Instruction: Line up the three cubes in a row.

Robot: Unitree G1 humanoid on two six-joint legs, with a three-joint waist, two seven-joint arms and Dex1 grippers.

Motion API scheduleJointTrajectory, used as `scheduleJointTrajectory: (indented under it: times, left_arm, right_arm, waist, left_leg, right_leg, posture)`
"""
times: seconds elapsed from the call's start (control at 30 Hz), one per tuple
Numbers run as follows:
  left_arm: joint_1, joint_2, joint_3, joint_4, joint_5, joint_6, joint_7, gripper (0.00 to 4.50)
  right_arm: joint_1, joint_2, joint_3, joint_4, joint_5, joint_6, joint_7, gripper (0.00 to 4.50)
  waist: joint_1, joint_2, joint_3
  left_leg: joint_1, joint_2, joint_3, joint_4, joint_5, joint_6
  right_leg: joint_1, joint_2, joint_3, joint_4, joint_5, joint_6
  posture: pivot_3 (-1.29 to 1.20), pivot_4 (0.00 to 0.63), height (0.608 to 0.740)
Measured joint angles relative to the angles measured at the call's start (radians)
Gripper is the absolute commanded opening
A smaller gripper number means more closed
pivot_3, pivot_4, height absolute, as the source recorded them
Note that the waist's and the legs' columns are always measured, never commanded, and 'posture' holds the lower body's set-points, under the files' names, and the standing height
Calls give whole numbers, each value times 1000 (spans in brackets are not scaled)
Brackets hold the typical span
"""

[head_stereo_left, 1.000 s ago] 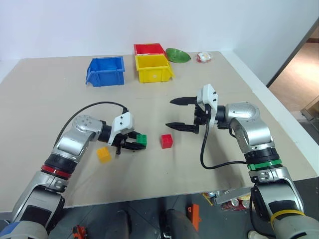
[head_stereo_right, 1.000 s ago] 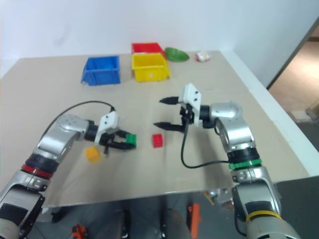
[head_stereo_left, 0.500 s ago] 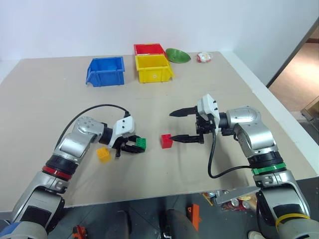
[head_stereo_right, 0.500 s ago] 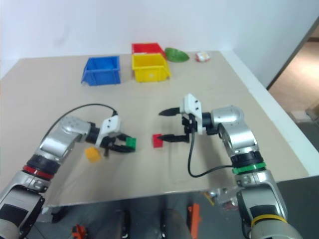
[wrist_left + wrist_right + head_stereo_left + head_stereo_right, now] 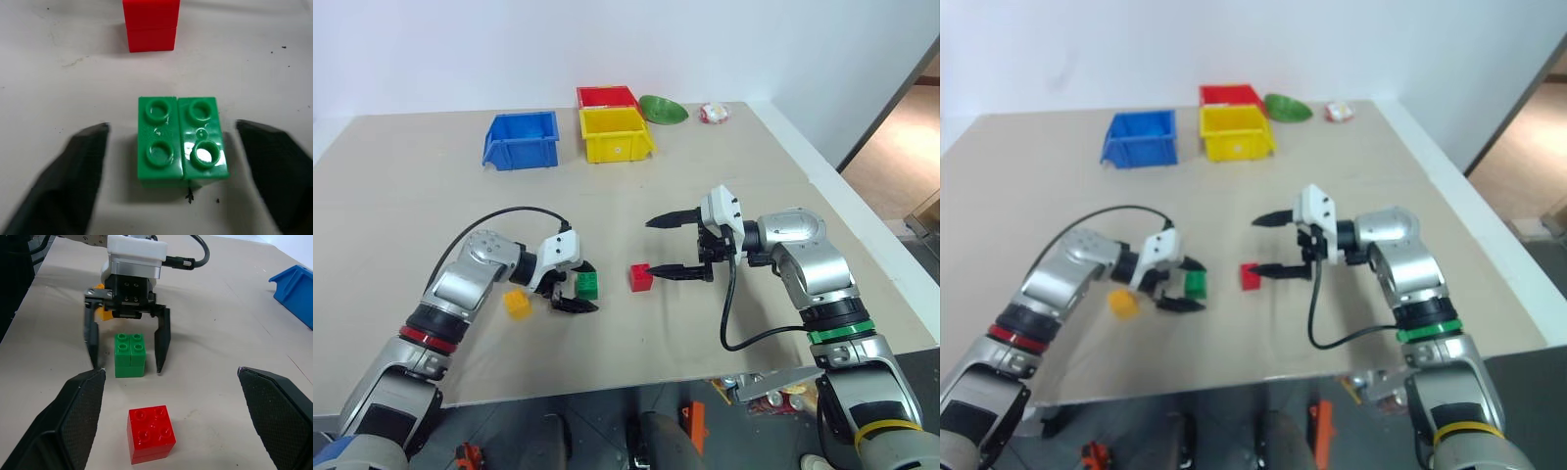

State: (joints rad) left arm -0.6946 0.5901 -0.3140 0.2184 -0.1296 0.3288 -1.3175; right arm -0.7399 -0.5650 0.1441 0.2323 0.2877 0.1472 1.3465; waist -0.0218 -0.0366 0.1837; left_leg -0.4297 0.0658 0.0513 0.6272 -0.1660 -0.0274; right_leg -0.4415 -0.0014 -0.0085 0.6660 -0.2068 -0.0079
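A: Green cube [image 5: 586,285] sits studs-up on the beige surface [image 5: 431,206], between the two black fingers of the left hand [image 5: 574,286]. Why are the fingers not touching it?

B: That hand is spread, with a finger clear of the cube on each side. The cube stands by itself, which reads as set down rather than held.

A: And the red cube [image 5: 640,277]?

B: It lies just beyond the green one along the line the left hand points, with a small gap between them. The right hand [image 5: 656,248] faces it from the opposite side, fingers spread wide, the lower fingertip right at the cube; whether it touches cannot be told. It grips nothing.

A: Where is the yellow cube [image 5: 517,303]?

B: Behind the left hand, beside its wrist, on the side away from the red cube.

A: So how far along is the row?

B: Judging by the layout, all three roughly share one line across the surface. Spacing looks uneven, and the yellow cube sits slightly nearer the robot, so some nudging likely remains.
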Motion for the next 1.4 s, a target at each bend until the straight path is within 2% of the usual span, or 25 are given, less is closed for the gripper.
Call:
scheduleJointTrajectory:
  times: [0.37,0.47,0.57,0.73,0.83,0.9,0.97,1.03,1.17,1.4]
  left_arm:
    - [-27,107,49,-151,-58,106,-36,4484]
    - [-24,152,109,-226,-120,204,-35,4484]
    - [7,158,202,-290,-177,291,39,4484]
    - [189,128,401,-473,-243,402,260,4484]
    - [319,70,472,-611,-265,422,400,4484]
    - [333,63,482,-626,-266,422,413,4484]
    - [484,-4,583,-749,-316,419,492,4484]
    - [575,-24,596,-783,-346,416,513,4484]
    - [640,-27,624,-797,-352,384,561,4484]
    - [758,-34,628,-798,-323,292,624,4484]
  right_arm:
    - [-5,0,0,19,-10,-8,-1,4500]
    - [-10,-1,0,28,-13,-13,-2,4500]
    - [-12,-2,0,29,-15,-15,-6,4500]
    - [-9,-9,-2,26,-15,-14,-17,4500]
    - [-2,-11,-2,25,-14,-17,-16,4500]
    - [-2,-12,-1,26,-15,-17,-16,4500]
    - [-4,-2,0,30,-15,-24,-14,4500]
    - [-7,3,0,46,-17,-32,-10,4500]
    - [-23,22,7,63,-18,-47,3,4500]
    - [-23,19,7,70,-19,-51,6,4500]
  waist:
    - [-1,0,0]
    - [-1,0,0]
    - [-1,0,0]
    - [-2,0,0]
    - [0,0,0]
    - [0,0,0]
    - [-3,0,0]
    - [-1,0,0]
    - [1,0,0]
    - [1,0,0]
  left_leg:
    - [0,0,0,0,0,0]
    - [0,0,0,0,0,0]
    - [0,0,0,0,0,0]
    - [1,0,0,-1,0,0]
    - [1,1,0,0,0,0]
    - [1,0,0,0,0,0]
    - [3,0,2,0,0,0]
    - [3,0,1,0,0,0]
    - [4,0,-1,0,1,2]
    - [4,-1,2,1,1,2]
  right_leg:
    - [0,0,0,0,0,0]
    - [0,0,0,0,0,0]
    - [0,0,1,0,0,0]
    - [0,0,0,0,0,0]
    - [0,0,0,0,0,0]
    - [1,-1,0,0,0,0]
    - [2,-1,3,0,0,1]
    - [2,-1,2,0,0,0]
    - [2,0,1,0,-1,-6]
    - [3,-1,4,0,-1,-6]
  posture:
    - [0,150,740]
    - [0,150,740]
    - [0,150,740]
    - [0,150,740]
    - [0,150,740]
    - [0,150,740]
    - [0,150,740]
    - [0,150,740]
    - [0,150,740]
    - [0,150,740]
